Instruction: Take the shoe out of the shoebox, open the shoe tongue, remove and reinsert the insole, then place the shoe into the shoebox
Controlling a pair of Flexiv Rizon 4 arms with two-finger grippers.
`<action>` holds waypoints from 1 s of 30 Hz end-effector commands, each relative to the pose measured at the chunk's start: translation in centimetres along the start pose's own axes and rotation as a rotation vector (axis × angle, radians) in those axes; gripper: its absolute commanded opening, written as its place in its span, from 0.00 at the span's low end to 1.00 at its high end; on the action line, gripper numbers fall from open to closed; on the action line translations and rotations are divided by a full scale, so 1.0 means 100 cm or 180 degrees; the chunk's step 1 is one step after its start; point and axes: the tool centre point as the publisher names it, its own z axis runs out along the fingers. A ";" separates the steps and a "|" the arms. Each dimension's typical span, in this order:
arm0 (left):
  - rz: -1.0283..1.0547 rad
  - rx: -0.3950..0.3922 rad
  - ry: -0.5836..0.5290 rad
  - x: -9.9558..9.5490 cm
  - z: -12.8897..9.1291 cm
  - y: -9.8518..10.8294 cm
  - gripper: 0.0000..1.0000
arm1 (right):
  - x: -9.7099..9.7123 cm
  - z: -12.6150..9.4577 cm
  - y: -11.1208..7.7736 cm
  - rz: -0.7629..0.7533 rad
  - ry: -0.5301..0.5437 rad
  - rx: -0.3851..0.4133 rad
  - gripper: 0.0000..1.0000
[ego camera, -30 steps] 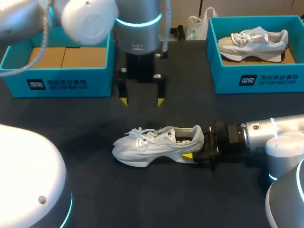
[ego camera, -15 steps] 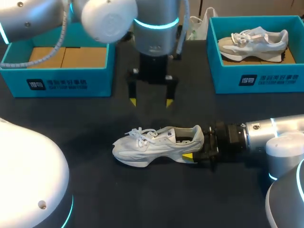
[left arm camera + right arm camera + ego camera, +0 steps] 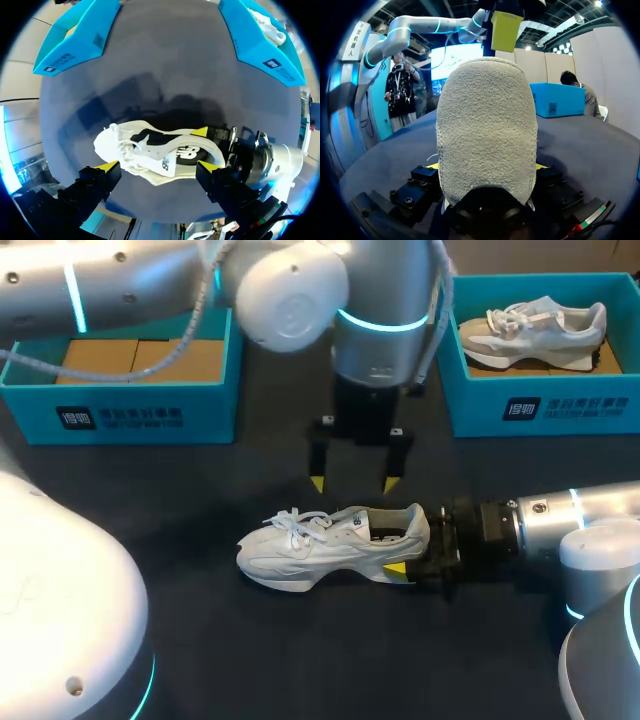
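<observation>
Left pincer (image 3: 354,483) shifted above shoe (image 3: 310,545); heel half hides right pincer (image 3: 408,552).

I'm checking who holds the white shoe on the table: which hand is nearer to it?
Right. The right hand grips the shoe by its heel, a finger on each side. The left hand hangs open above the shoe, apart from it.

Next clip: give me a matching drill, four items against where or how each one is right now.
Items:
1. left tool
2. right tool
3. white shoe
4. second shoe

States:
A. inside the right shoebox
B. shut on the white shoe's heel
C. open, hovering over the white shoe
D. lying on the table

Pairs: 1-C, 2-B, 3-D, 4-A
</observation>
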 end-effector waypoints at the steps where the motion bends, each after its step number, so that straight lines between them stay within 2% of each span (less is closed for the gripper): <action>1: 0.0002 -0.0051 -0.0155 0.013 0.015 0.000 1.00 | 0.000 0.000 0.000 0.0005 0.0000 0.0012 0.00; 30: 0.0134 -0.0163 -0.0631 0.006 0.060 0.009 1.00 | 0.000 0.000 0.000 0.0005 0.0000 0.0012 0.00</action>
